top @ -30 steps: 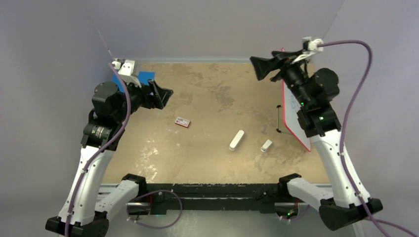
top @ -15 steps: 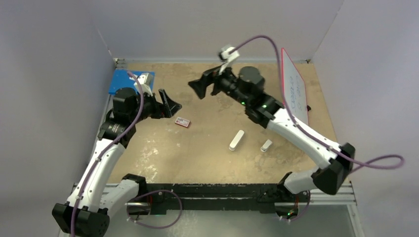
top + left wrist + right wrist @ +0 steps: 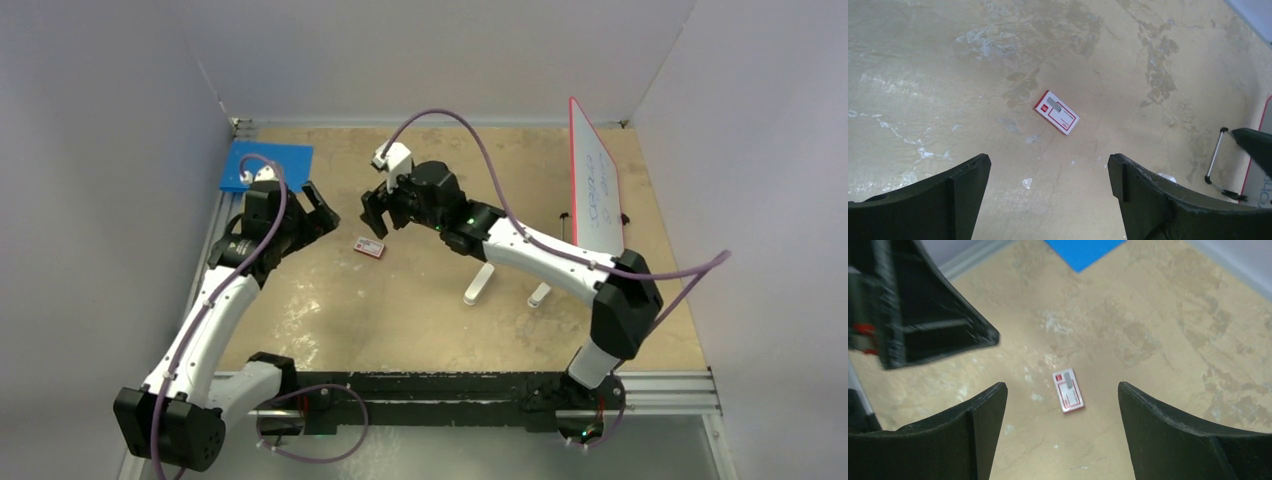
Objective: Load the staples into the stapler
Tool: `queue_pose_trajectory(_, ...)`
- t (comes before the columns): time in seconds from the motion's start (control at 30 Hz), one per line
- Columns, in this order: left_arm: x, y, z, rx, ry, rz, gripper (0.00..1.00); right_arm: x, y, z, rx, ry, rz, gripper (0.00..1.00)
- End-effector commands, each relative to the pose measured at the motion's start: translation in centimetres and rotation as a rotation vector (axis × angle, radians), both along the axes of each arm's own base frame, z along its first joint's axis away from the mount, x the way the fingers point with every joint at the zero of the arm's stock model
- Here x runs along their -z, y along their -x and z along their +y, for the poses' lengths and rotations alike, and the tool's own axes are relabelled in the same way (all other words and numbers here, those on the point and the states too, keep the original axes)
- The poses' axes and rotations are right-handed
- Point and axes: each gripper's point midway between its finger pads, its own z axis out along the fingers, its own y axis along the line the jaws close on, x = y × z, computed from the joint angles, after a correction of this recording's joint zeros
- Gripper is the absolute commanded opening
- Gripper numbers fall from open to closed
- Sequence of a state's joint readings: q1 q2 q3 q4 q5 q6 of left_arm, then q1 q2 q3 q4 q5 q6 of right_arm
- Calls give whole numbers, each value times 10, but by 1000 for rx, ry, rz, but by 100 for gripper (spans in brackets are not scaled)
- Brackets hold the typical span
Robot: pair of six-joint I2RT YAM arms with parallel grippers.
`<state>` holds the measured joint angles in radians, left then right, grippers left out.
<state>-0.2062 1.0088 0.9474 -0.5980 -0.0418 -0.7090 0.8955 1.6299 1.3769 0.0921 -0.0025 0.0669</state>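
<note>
The left gripper and right gripper both gaped empty. The staples, a grey strip on a red-and-white box, lay below, between the right fingers. The strip was probably light, brittle and slick, best pinched along its long edges.

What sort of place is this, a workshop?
Most likely a robotics lab test bench: a left arm and a right arm bolted to a metal rail at the edge of a tan table, plain white walls boxing it in, and small props laid out, like a stapler and a staple box.
</note>
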Motion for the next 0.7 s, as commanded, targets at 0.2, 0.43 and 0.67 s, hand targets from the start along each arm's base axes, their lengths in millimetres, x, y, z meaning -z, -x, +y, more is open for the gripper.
queue_pose_trajectory(0.2, 13, -2, 26, -133, 119, 49, 82, 94, -8, 13, -57, 285, 55, 85)
queue_pose_trajectory(0.43, 33, -1, 14, -106, 206, 91, 79, 139, -16, 31, -129, 379, 52, 83)
queue_pose_trajectory(0.67, 53, -2, 9, -73, 211, 151, 86, 169, -28, 48, -154, 442, 80, 79)
